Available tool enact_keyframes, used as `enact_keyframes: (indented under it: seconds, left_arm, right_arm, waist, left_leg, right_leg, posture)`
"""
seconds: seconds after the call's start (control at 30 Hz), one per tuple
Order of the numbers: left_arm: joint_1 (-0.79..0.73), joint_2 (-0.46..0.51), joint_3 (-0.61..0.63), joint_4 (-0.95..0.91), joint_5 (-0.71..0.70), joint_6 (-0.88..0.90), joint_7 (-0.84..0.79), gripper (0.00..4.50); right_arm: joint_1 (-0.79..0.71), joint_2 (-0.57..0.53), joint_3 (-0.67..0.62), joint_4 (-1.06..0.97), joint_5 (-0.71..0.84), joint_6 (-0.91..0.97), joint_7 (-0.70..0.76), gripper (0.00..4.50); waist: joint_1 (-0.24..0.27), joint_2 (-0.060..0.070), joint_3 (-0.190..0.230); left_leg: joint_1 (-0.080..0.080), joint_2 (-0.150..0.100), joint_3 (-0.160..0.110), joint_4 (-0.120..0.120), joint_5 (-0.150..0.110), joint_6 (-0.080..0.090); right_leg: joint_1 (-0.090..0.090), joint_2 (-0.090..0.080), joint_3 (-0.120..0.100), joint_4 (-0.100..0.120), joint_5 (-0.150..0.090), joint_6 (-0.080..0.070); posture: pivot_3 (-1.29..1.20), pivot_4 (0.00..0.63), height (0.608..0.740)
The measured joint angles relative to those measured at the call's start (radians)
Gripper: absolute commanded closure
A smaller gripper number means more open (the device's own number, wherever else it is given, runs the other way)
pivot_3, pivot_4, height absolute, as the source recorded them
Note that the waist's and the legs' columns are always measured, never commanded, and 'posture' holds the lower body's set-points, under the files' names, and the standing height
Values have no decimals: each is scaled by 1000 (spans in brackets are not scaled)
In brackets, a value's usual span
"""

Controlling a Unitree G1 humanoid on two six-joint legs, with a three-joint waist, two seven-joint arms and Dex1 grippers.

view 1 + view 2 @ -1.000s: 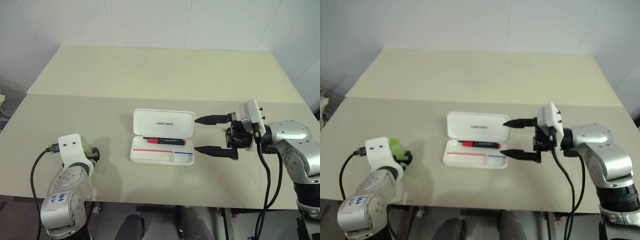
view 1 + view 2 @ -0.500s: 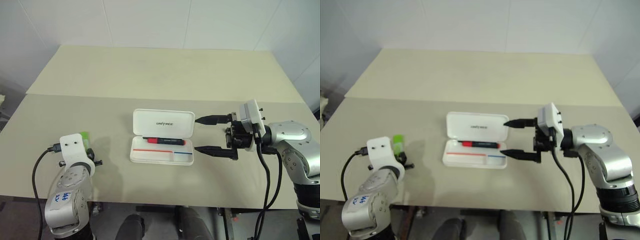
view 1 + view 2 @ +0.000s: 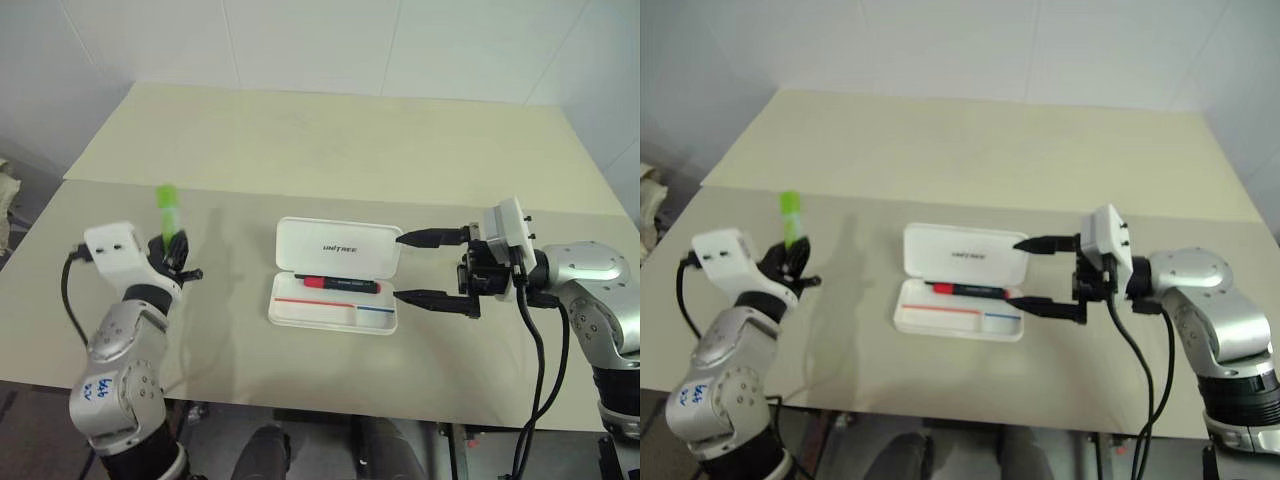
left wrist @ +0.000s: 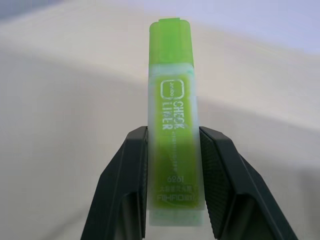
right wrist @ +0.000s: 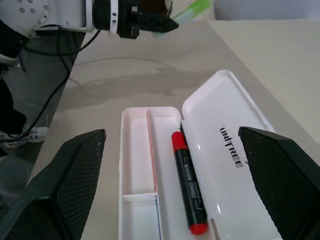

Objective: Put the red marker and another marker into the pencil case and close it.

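Left end effector (image 3: 172, 252) has lifted off the counter (image 3: 300, 150) w/ the lime-green marker (image 3: 166, 208) since a sec ago.

From my station: left fingers (image 4: 127, 175) clamped on the green marker's lower barrel, cap end sticking up, clear of the counter, well left of the pencil case (image 3: 335, 275). Case lies open mid-counter, UNITREE lid tipped back; red marker (image 3: 337, 284) lies in the tray along the hinge side, red cap toward the left arm. Right end effector (image 3: 418, 266) hangs just beside the case's right end, fingers spread wide, gripping nothing.
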Motion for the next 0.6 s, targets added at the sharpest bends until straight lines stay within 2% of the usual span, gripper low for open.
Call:
enact_keyframes:
  seconds: [0.17, 0.3, 0.5, 0.6]
  left_arm:
    - [6, 111, -35, 116, -39, -157, -194, 3486]
    - [-29, 237, -103, 191, -130, -229, -440, 3486]
    - [-63, 411, -156, 236, -266, -270, -774, 3486]
    - [-80, 471, -195, 241, -306, -270, -887, 3486]
  right_arm:
    - [24, -4, -31, 32, -18, -14, -19, 0]
    - [37, -15, -50, 38, -28, -27, -33, 0]
    - [81, -21, -93, 38, -32, -44, -67, 0]
    - [109, -26, -119, 32, -31, -45, -84, 0]
  waist:
    - [0, 0, 0]
    - [0, 0, 0]
    - [-4, 2, 1]
    - [-3, 3, 2]
  left_leg:
    - [-1, 0, 1, -1, -1, 2]
    - [-1, 1, 0, -1, -1, 1]
    - [-1, 1, 1, -2, -2, 2]
    - [-1, 2, 1, -2, -2, 2]
  right_leg:
    - [0, -1, 0, -2, 0, 0]
    - [-1, 0, 0, -3, 0, 0]
    - [-1, 0, 0, -3, 0, -1]
    - [-1, 0, 0, -3, 0, -1]
  posture:
    - [0, 150, 740]
    - [0, 150, 740]
    - [0, 150, 740]
    - [0, 150, 740]
